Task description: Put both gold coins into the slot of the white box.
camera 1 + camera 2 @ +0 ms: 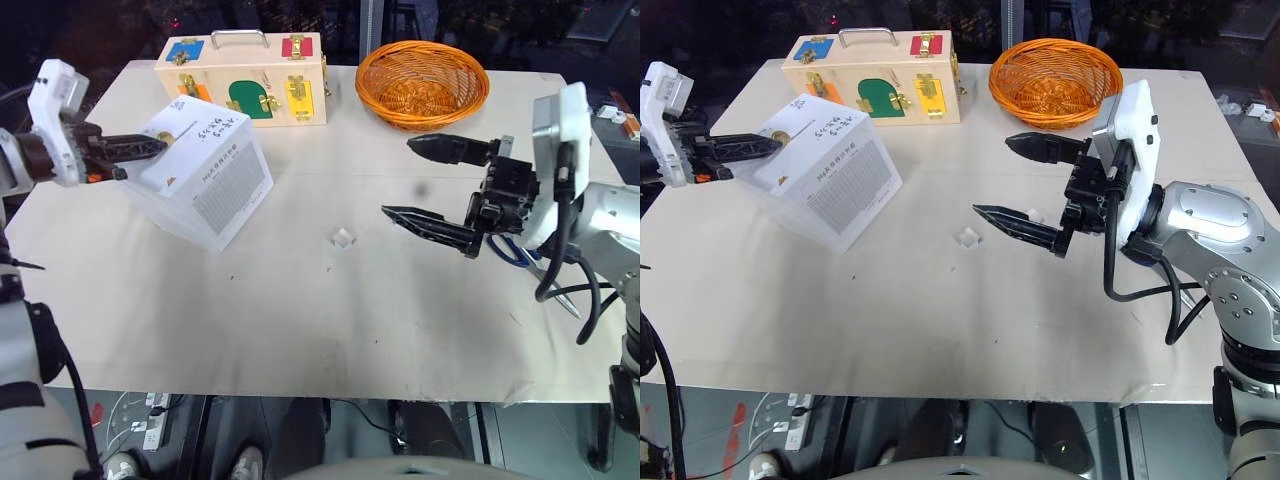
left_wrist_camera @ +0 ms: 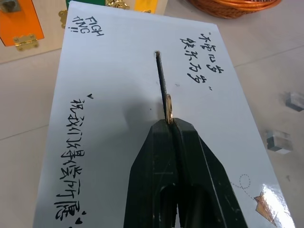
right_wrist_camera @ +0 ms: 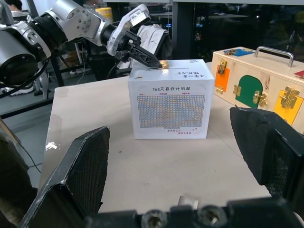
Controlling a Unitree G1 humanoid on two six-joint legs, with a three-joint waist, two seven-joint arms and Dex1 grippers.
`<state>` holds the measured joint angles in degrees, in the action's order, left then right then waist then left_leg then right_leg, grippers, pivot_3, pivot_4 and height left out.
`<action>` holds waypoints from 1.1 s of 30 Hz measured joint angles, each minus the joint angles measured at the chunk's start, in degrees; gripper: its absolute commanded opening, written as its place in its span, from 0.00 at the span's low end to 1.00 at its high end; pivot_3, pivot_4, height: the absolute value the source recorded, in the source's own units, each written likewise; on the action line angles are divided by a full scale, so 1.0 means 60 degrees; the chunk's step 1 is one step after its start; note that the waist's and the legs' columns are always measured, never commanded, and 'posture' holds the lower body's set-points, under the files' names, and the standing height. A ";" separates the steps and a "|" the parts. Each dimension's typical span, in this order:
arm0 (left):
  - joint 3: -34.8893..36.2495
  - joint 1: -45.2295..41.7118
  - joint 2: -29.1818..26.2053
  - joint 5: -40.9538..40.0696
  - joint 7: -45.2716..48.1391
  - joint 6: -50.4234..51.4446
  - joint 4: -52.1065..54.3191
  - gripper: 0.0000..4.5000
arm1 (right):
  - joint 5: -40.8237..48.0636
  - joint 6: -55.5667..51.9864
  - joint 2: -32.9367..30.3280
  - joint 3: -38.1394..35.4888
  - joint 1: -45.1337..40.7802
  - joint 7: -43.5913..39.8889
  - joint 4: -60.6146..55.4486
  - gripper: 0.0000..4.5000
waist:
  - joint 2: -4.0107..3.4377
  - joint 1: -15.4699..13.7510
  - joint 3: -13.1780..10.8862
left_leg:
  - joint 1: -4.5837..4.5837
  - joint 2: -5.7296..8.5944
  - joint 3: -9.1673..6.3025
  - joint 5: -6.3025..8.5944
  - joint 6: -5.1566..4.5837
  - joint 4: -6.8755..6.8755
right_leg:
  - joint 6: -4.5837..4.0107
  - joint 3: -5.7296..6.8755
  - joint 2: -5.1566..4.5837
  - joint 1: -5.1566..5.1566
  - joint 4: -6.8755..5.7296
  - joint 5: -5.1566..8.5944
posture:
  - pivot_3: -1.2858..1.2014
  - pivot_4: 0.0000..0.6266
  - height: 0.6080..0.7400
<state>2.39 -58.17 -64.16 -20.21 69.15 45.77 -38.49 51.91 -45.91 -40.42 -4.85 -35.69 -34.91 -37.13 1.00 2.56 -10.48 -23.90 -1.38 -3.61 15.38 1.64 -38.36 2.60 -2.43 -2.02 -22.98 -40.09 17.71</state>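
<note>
One surface (image 1: 300,330) carries one white box (image 1: 205,185), one wooden latch case (image 1: 243,78), one orange wicker basket (image 1: 421,82) and a couple of small clear blocks (image 1: 343,238); the right gripper (image 1: 425,180) hangs spread and empty beside the basket; the left gripper (image 2: 170,124), pressed together, pinches one gold coin (image 2: 168,108) edge-on at the slot (image 2: 161,88) in the box top; judging by this, the coin is partly entered and not released; I cannot tell where the second coin is.

You get even overhead light on the table (image 1: 300,300); background stays dark. Glare sits at lower right of the white box (image 2: 118,95), the close fingers (image 3: 85,166) blur.
</note>
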 measured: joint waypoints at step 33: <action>0.3155 0.5847 0.3784 -0.5501 -0.3441 0.2531 1.1288 0.63 | 0.1469 -0.0069 -0.0757 -0.1465 0.1664 0.1093 -0.0786 1.00 | 0.0008 -0.0118 0.0009 | 0.0016 -0.0008 0.0003 0.0000 0.0000 -0.0054 | 0.0000 -0.0010 -0.0008 0.0032 -0.0046 -0.0001 | 0.52 0.24 0.90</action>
<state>21.32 -23.09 -41.45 -53.22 48.51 60.96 29.24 60.73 -46.32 -44.96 -13.64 -25.70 -28.35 -41.85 1.04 1.85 -10.42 -23.80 -1.43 -3.59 15.39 1.63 -38.69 2.60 -2.48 -2.07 -22.79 -40.37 17.70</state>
